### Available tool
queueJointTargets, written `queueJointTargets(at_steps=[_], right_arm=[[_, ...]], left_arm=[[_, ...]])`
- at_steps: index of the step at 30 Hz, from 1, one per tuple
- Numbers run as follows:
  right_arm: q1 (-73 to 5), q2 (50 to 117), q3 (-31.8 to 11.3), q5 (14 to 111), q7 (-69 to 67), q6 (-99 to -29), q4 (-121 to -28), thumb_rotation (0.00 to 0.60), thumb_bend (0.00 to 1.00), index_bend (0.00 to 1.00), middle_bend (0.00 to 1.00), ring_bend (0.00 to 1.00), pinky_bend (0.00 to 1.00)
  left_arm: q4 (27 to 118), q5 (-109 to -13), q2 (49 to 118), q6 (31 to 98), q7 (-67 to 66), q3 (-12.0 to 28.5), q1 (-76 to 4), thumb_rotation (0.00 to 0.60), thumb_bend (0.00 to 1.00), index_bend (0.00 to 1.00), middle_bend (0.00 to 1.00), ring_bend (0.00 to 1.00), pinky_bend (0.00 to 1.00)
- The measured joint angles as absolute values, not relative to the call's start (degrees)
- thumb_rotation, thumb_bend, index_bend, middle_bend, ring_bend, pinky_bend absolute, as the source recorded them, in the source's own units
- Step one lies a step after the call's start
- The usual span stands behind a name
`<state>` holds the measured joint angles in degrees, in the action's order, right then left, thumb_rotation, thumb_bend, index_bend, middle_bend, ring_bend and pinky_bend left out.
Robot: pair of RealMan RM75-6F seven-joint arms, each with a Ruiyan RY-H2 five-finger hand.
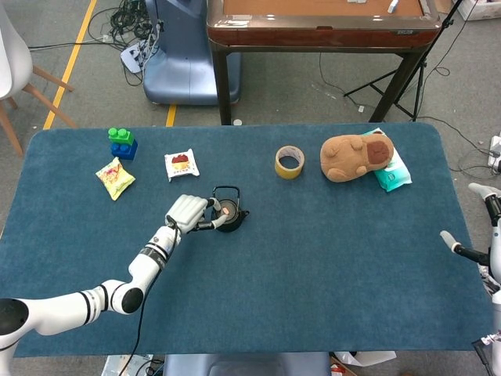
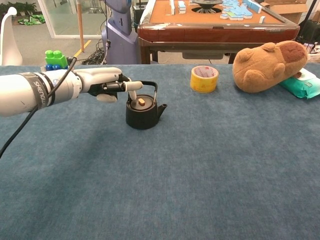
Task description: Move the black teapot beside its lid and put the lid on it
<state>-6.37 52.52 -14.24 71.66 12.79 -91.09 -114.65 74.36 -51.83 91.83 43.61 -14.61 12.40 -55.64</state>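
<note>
Fingers [image 2: 131, 86] of the left hand [image 1: 188, 211] are extended at the arched wire handle of the small black iron teapot [image 2: 143, 108]; one pale fingertip appears to be hooked at or under the handle, the rest curled beside it. Whether the handle is truly gripped cannot be told from either view. The teapot is seen upright on the blue cloth-covered desk [image 1: 329, 258], left of centre, spout toward the robot's right. The round black lid with a tan knob [image 2: 141, 102] is seen seated on the pot's mouth, apparently level.

Judged step: seating of the lid is finished or nearly so, and release is what remains. It would be done well by opening the fingers slowly and drawing them clear sideways, so the handle is not snagged and the pot is not tipped or dragged. A check that the lid sits flat is advised before withdrawal.

Right hand [image 1: 477, 235] is noted at the desk's far right edge, holding nothing, fingers apart, well away from the pot.

Further out: yellow tape roll [image 2: 204, 78], brown plush animal [image 2: 268, 59] on a teal wipes packet [image 2: 301, 81], snack packets and green-blue toy bricks [image 1: 122, 142] at the left.
</note>
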Motion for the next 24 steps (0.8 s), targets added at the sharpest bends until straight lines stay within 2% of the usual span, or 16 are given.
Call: queueJointTargets(at_steps=[6,15,18,20,22,24], right_arm=[[-6.37,52.43,-14.33,71.48,12.66,-91.01,-114.51,0.600,0.08,0.25,0.27,0.04,0.06],[-7.18,52.49,-14.47,70.64,12.57,-89.32,-114.28,0.600,0.08,0.25,0.27,0.04,0.06],[-7.43,52.37,-14.46,70.03,12.49,-88.45,-114.21,0.600,0.08,0.25,0.27,0.04,0.06],[-7.60,52.11,-14.32,69.51,12.33,-87.44,-114.15,0.600,0.08,0.25,0.27,0.04,0.06],[-7.78,51.74,-14.11,68.93,12.05,-86.12,-114.06,0.600,0.08,0.25,0.27,0.04,0.06],[-8.08,51.24,-13.80,68.25,11.56,-84.20,-113.82,0.600,0.08,0.22,0.26,0.04,0.06]], left_arm=[[74.64,-52.39,91.23,45.54,-13.76,12.99,-54.87,0.000,0.24,0.32,1.00,0.98,1.00],[79.45,-55.85,86.21,51.24,-10.25,13.42,-50.62,0.000,0.24,0.23,0.98,0.86,0.98],[81.65,-57.17,83.54,53.39,-8.64,13.47,-48.57,0.000,0.24,0.21,0.89,0.78,0.94],[83.02,-58.02,81.48,54.86,-7.57,13.40,-46.97,0.000,0.24,0.20,0.78,0.67,0.92],[84.01,-58.49,79.61,55.67,-6.85,13.20,-45.58,0.000,0.24,0.19,0.66,0.54,0.83],[84.97,-58.81,77.42,56.48,-6.19,12.79,-43.82,0.000,0.24,0.19,0.51,0.40,0.66]])
